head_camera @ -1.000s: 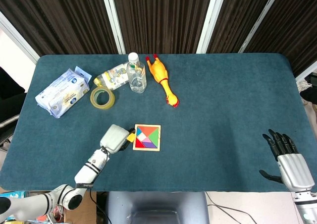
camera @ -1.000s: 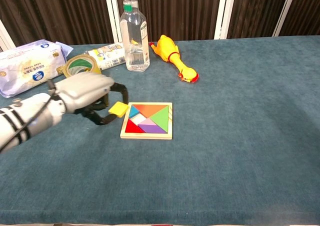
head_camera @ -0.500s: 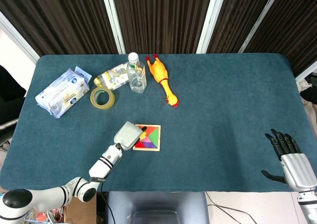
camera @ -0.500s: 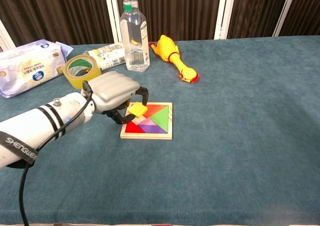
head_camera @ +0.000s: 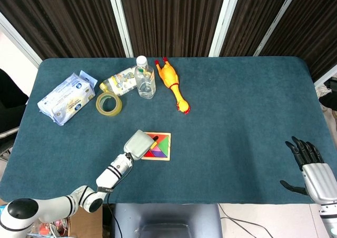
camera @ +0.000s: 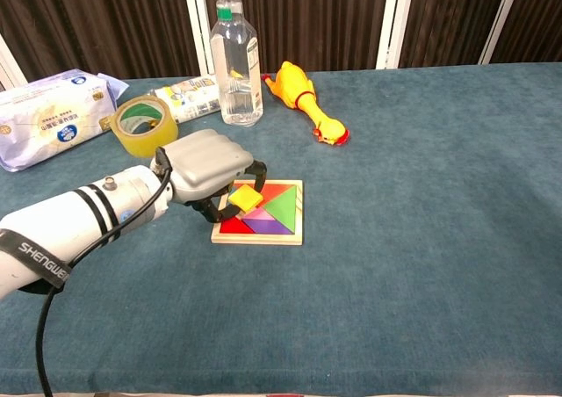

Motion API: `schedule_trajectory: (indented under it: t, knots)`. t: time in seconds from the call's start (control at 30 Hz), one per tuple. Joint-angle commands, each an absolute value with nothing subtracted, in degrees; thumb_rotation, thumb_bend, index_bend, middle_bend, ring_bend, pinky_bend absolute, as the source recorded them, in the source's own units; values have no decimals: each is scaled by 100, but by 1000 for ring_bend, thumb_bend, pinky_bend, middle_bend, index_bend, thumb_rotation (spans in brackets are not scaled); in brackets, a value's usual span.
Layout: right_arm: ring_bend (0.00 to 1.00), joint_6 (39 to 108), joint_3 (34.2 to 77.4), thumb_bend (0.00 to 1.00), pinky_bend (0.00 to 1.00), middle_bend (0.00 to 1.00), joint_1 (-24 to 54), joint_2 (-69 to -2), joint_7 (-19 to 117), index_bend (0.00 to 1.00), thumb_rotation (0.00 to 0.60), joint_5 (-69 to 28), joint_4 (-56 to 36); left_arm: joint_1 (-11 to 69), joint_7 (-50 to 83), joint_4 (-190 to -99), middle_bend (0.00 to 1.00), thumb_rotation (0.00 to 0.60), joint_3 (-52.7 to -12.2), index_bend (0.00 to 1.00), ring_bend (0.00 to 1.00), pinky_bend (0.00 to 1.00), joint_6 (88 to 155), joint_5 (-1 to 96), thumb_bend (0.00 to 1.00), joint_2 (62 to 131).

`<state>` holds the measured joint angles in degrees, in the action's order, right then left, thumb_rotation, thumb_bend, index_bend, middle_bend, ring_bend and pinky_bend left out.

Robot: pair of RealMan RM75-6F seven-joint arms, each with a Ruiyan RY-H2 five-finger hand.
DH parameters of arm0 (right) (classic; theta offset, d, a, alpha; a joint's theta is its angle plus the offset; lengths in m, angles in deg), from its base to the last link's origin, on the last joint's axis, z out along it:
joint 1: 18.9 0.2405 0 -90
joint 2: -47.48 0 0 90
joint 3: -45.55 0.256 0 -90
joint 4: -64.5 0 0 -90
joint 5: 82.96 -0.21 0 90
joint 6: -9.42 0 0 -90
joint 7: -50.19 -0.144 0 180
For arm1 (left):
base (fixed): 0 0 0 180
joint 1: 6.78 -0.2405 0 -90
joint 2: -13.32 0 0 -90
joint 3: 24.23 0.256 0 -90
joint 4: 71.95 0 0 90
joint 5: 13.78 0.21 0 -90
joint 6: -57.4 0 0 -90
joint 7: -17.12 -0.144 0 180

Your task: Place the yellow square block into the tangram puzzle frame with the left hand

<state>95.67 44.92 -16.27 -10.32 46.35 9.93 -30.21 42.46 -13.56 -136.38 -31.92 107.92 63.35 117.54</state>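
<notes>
Now the left hand [camera: 209, 162] has carried the yellow square block [camera: 245, 198] further over the puzzle frame [camera: 263, 236].

1. The head view looks steeply down from high above the near edge of the counter [head_camera: 237, 90], taking in its whole blue top and the dark curtain [head_camera: 168, 17] behind it.
2. The chest view sits low and much nearer, looking down at a slant across the counter [camera: 421, 265] toward the same curtain [camera: 132, 19].
3. Both views share the puzzle frame [head_camera: 158, 146] [camera: 261, 212], the bottle [head_camera: 145, 77] [camera: 234, 53] beyond the frame, and the left hand [head_camera: 138, 144] [camera: 207, 164] at the frame's left side.
4. Only the head view reaches the right hand [head_camera: 310, 169], far right of the frame at the counter's near edge.
</notes>
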Motion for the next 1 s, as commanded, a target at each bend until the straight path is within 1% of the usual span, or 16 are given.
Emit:
schedule_trajectory:
  t: [0.03, 0.23, 0.57, 1.0]
  knots:
    - [0, 9573, 4486, 148, 0, 0, -1630, -1035, 4649, 0, 600, 1007, -3030, 4277, -1372, -13591, 1000, 600, -3137, 621, 1000, 1000, 10769, 6387, 384, 11744]
    - [0, 9598, 4488, 148, 0, 0, -1649, -1036, 4665, 0, 600, 999, -3037, 4316, -1422, -13564, 1000, 600, -3070, 622, 1000, 1000, 10732, 6417, 384, 11708]
    - [0, 9606, 4499, 148, 0, 0, -1658, -1042, 4684, 0, 600, 987, -3047, 4314, -1336, -13789, 1000, 600, -3035, 623, 1000, 1000, 10724, 6398, 382, 11476]
    - [0, 9637, 4501, 148, 0, 0, -1678, -1044, 4694, 0, 600, 993, -3057, 4358, -1293, -13573, 1000, 600, -2977, 622, 1000, 1000, 10746, 6454, 385, 11559]
